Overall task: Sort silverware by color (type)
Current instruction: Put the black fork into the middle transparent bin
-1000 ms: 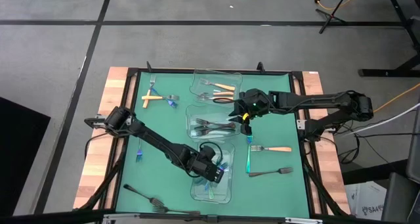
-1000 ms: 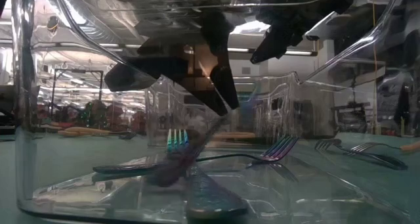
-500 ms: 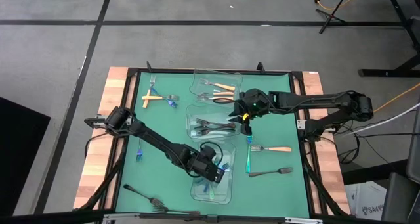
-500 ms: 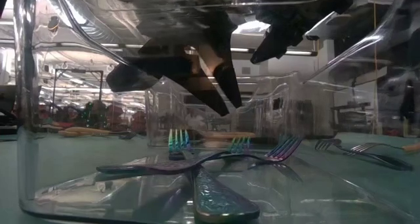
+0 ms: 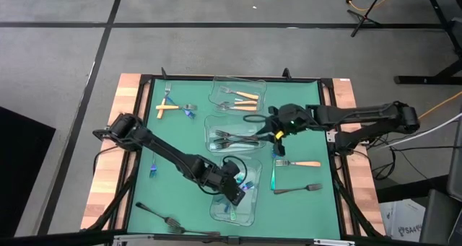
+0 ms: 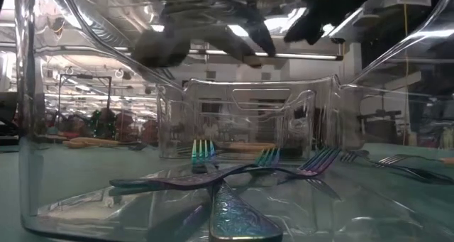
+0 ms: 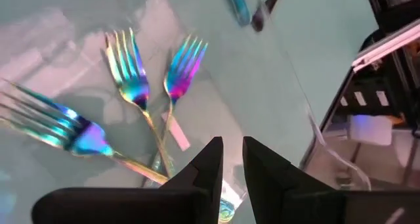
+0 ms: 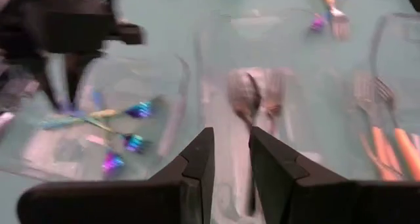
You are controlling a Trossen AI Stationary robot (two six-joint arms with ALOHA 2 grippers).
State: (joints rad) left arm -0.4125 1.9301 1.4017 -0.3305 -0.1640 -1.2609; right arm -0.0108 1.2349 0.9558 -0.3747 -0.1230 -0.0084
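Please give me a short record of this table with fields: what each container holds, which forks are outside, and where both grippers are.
near container: iridescent forks
middle container: dark forks
far container: orange-handled forks
loose, right side: orange-handled fork, iridescent fork, dark fork
loose, left side: crossed orange-handled pair, two dark forks at the near edge
left gripper: above the near container, open, empty
right gripper: by the middle container's right edge
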